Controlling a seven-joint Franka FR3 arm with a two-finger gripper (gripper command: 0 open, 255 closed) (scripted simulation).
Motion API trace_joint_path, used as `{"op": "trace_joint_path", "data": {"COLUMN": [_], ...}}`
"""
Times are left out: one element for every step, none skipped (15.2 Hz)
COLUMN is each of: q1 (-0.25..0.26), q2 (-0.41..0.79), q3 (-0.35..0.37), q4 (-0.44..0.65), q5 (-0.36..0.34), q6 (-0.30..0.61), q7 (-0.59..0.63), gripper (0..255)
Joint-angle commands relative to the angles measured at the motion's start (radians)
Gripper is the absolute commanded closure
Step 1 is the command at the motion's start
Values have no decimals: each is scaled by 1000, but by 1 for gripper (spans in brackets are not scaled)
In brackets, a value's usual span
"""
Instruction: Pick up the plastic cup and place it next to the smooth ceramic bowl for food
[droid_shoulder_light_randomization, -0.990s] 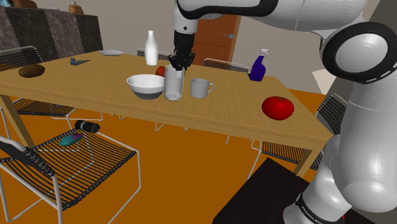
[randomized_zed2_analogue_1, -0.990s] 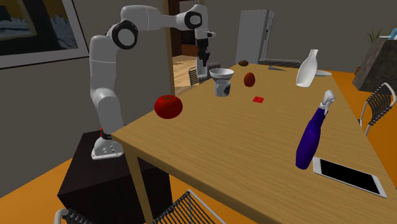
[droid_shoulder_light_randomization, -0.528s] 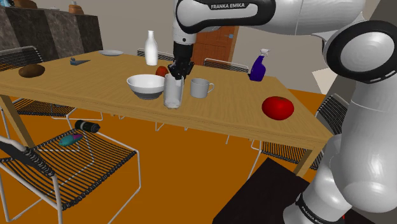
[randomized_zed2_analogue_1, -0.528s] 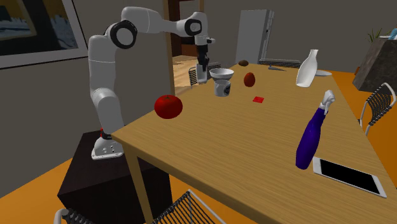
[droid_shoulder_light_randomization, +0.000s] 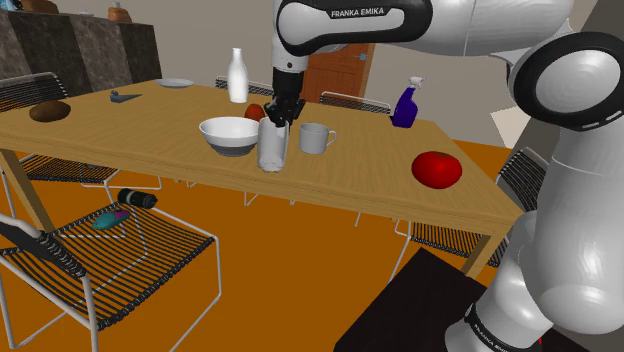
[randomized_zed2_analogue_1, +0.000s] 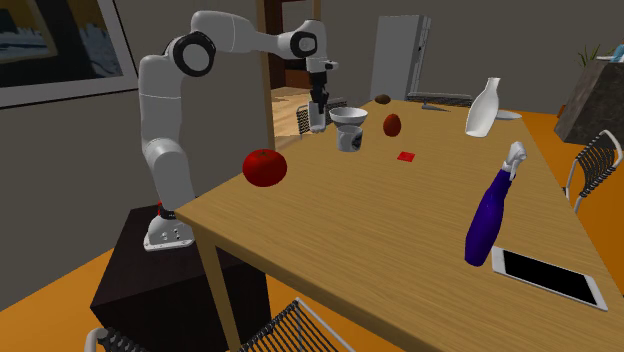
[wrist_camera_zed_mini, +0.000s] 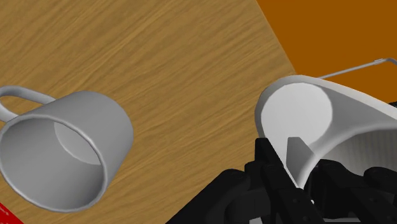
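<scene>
Cup (droid_shoulder_light_randomization: 273, 148) hung from the hand (droid_shoulder_light_randomization: 277, 116), whose fingers (wrist_camera_zed_mini: 267, 164) were nearly closed, pinching the cup's thin rim wall with one finger inside and one outside. Whether its base touched the worktop (droid_shoulder_light_randomization: 150, 130) could not be told.

On the shoulder view's left of the hand, the bowl (droid_shoulder_light_randomization: 232, 147) sat just beside the cup, so the placing looked almost done. The likely trouble on that side was a sideways nudge: any drift of the hand toward the bowl would push the cup's wall into the bowl's rim and shove it.

Below the hand, the cup seemed a little tilted in the pinch. A grip on one wall alone gives little hold against swinging, and letting go with the base off level could tip it. The worktop's front edge ran close by, with orange floor (wrist_camera_zed_mini: 343, 32) past it, so a toppled cup might roll off.

On the right of the hand stood a mug (droid_shoulder_light_randomization: 314, 138), near but apart; opening wide or pulling away on a slant could clip it.
</scene>
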Motion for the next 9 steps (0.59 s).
{"op": "trace_joint_path", "data": {"q1": [0, 0, 0, 0, 0, 0, 1, 1, 2], "q2": [0, 0, 0, 0, 0, 0, 1, 4, 8], "q3": [0, 0, 0, 0, 0, 0, 0, 1, 1], "q4": [0, 0, 0, 0, 0, 0, 35, 73, 113], "q5": [0, 0, 0, 0, 0, 0, 0, 1, 1], "q6": [0, 0, 0, 0, 0, 0, -34, -69, -104], "q7": [0, 0, 0, 0, 0, 0, 0, -1, -1], "gripper": [0, 0, 0, 0, 0, 0, 0, 0, 0]}}
